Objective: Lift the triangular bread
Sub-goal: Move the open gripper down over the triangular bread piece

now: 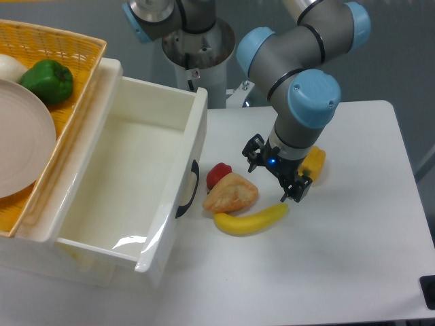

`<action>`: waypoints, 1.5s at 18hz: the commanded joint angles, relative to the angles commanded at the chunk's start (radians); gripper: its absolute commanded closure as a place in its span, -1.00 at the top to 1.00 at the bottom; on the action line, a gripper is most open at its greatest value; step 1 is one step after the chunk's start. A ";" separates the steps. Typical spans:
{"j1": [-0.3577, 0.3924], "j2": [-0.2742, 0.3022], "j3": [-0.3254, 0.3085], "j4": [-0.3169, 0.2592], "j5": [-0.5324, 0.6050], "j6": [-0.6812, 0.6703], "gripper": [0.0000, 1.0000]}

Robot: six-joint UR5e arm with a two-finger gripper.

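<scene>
White drawer pulled open at the front left, nearest the lens, nothing visible inside but glare on the bottom, black handle on its face. Just right of that handle, a little cluster on the white table: yellow banana lying flat at the front, triangular bread touching its upper edge, small red pepper tucked just behind the bread. Bread golden tan, flat on the table, nothing gripping it.

Gripper hovering just right of the bread and above the banana's right tip — fingers spread apart, nothing between them, both fingertips high over the table. Grey and blue arm folding down from the top of the shot. Yellow bell pepper partly hidden behind the wrist, right of the gripper.

Far left, past the drawer – a woven yellow basket with a cream plate, a green bell pepper and something white cut off by the frame edge. Can't tell what that last one is.
</scene>
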 joint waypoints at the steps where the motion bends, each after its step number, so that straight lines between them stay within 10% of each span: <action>1: -0.002 0.000 -0.005 0.003 0.002 0.002 1.00; 27: -0.018 -0.020 -0.176 0.087 0.000 -0.003 1.00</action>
